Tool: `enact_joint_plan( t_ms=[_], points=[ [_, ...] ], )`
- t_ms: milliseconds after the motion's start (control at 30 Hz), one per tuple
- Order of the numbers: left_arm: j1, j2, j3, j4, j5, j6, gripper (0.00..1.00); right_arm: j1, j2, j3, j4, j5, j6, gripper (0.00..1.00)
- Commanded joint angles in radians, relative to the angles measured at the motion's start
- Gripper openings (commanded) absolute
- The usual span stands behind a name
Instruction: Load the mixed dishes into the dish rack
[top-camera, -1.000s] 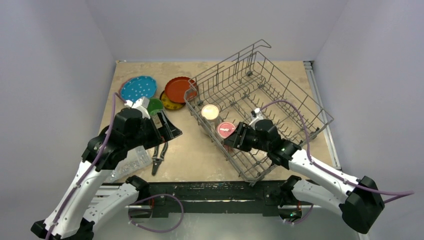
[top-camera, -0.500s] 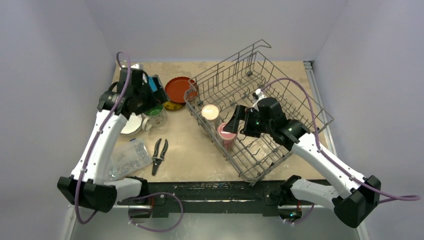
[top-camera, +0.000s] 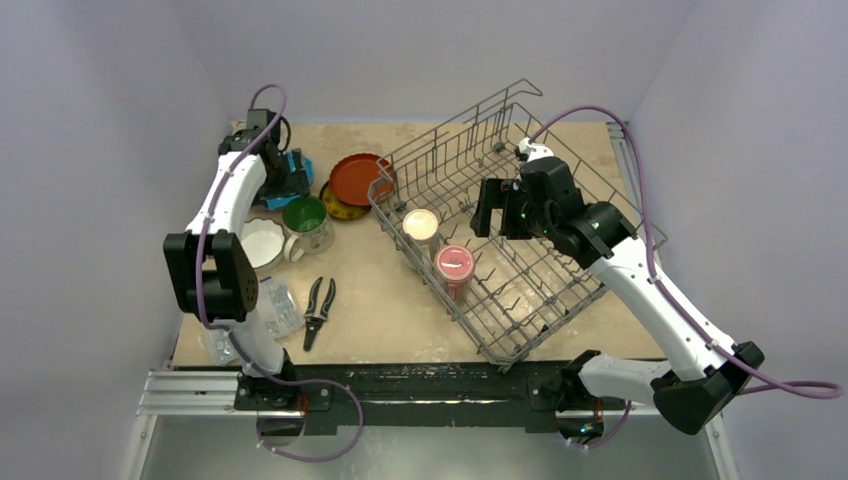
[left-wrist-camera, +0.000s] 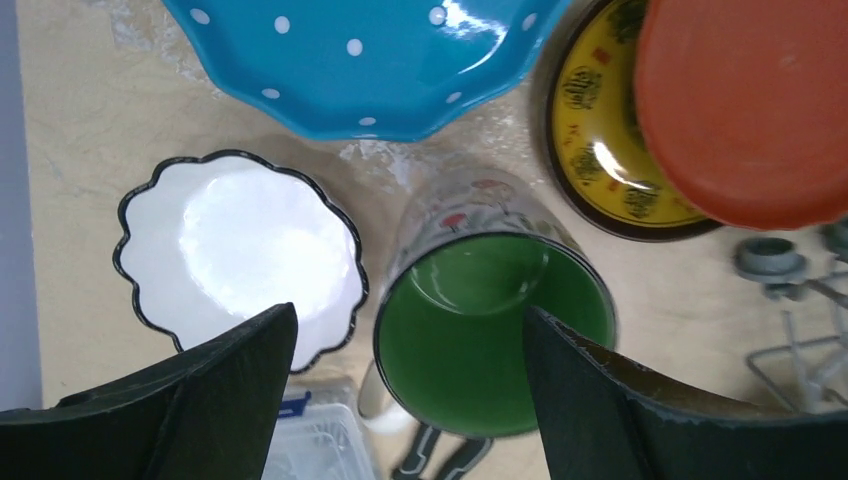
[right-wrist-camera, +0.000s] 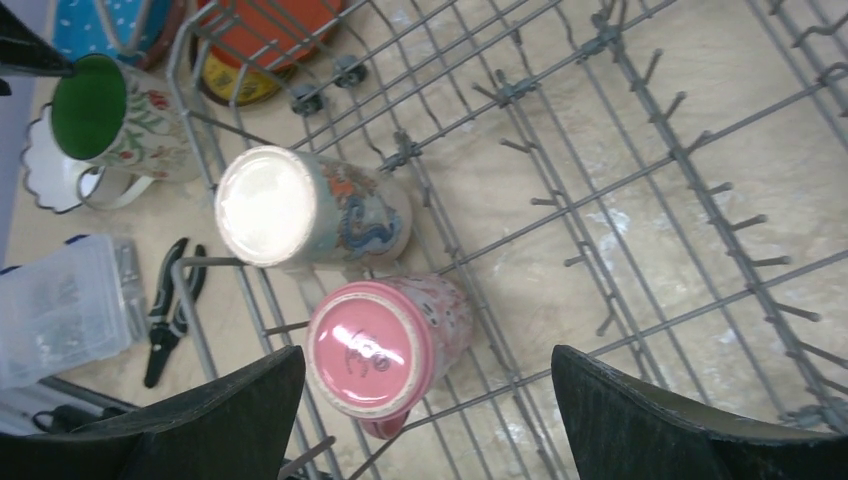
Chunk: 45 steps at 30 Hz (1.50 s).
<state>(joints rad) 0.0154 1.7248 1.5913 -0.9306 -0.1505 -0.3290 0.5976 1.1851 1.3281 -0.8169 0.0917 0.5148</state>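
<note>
The dish rack (top-camera: 440, 150) sits tilted on the right half of the worktop (top-camera: 390, 310), reaching from its near edge to its far edge. Two mugs stand base-up in the rack's near-left corner: a cream-bottomed mug (top-camera: 421, 224) and, just nearer, a pink mug (top-camera: 454, 263). Left of the rack a red-orange plate (top-camera: 358, 178) lies partly over a yellow plate (top-camera: 340, 208). Farther left is a blue dotted plate (left-wrist-camera: 370, 60), mostly hidden under the arm in the top view. Nearer than these stand a mug with a green inside (top-camera: 304, 215) and, to its left, a white fluted bowl (top-camera: 262, 240). Black-handled pliers (top-camera: 318, 305) and a clear plastic box (top-camera: 270, 310) lie nearer again. The left end effector (left-wrist-camera: 408, 315) hangs above the green mug and bowl, fingers spread wide, gripping nothing. The right end effector (right-wrist-camera: 428, 350) hovers over the rack's middle, fingers also wide apart and empty.
</note>
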Motion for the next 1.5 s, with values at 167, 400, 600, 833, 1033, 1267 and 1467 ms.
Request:
enact_joint_plan(
  t_ms=[167, 400, 600, 833, 1033, 1267, 1467],
  points=[
    [0.028, 0.176, 0.039, 0.001, 0.043, 0.145, 0.60, -0.066, -0.007, 0.043, -0.020, 0.084, -0.084, 0.94],
    [0.026, 0.177, 0.070, -0.023, 0.125, 0.114, 0.13, -0.076, -0.029, 0.016, 0.018, 0.091, -0.082, 0.95],
    [0.026, 0.088, 0.078, -0.098, 0.127, 0.038, 0.00, -0.077, -0.051, -0.010, 0.030, 0.057, -0.059, 0.94],
    [0.026, -0.134, 0.077, -0.204, 0.134, -0.034, 0.00, -0.077, -0.070, -0.046, 0.038, 0.023, -0.080, 0.94],
    [0.025, -0.358, 0.025, -0.260, 0.245, -0.126, 0.00, -0.077, -0.049, -0.024, 0.016, -0.039, -0.097, 0.94],
    [0.010, -0.692, -0.225, 0.046, 0.605, -0.430, 0.00, -0.077, -0.049, -0.056, 0.074, -0.231, -0.049, 0.92],
    [-0.142, -0.783, -0.316, 0.507, 0.786, -0.867, 0.00, -0.076, -0.127, -0.064, 0.121, -0.465, 0.014, 0.94]
  ],
)
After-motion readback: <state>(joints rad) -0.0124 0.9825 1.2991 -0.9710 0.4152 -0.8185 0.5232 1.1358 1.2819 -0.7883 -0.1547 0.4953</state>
